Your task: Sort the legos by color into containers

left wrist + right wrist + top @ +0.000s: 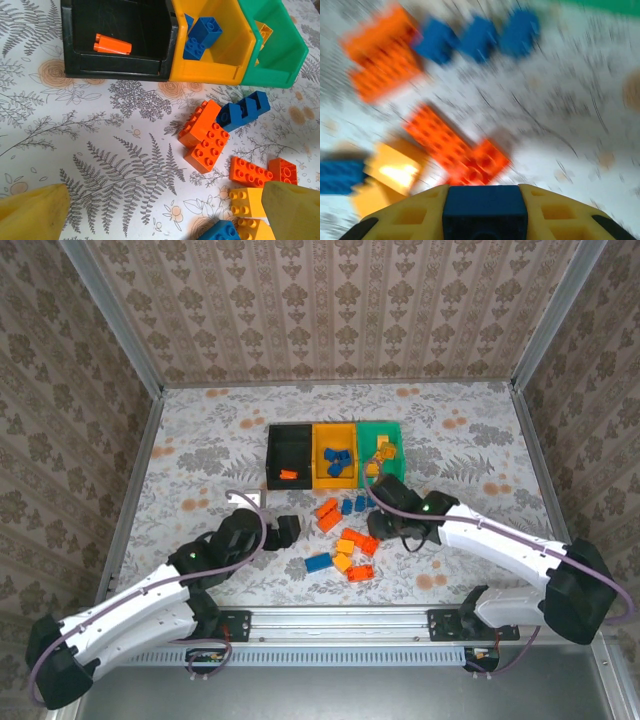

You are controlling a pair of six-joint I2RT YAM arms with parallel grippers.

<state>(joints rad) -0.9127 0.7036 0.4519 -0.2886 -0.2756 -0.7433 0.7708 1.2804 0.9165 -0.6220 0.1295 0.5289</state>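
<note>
Three containers stand in a row: black [272,455], yellow-orange [318,458] and green [380,426]. The black one [120,67] holds a red-orange lego [112,45], and the yellow-orange one [205,70] holds blue legos [202,35]. Loose legos [345,535] lie in front of them. My right gripper [485,210] is shut on a blue lego [485,202] above red-orange legos [455,147]; that view is blurred. My left gripper [162,215] stands open over bare table, left of the pile, with nothing between its fingers.
Red-orange [205,137], blue [243,110] and yellow-orange [247,200] bricks crowd the table just right of my left gripper [288,530]. The green bin [275,75] sits at the right end of the row. Patterned walls close in the table on three sides.
</note>
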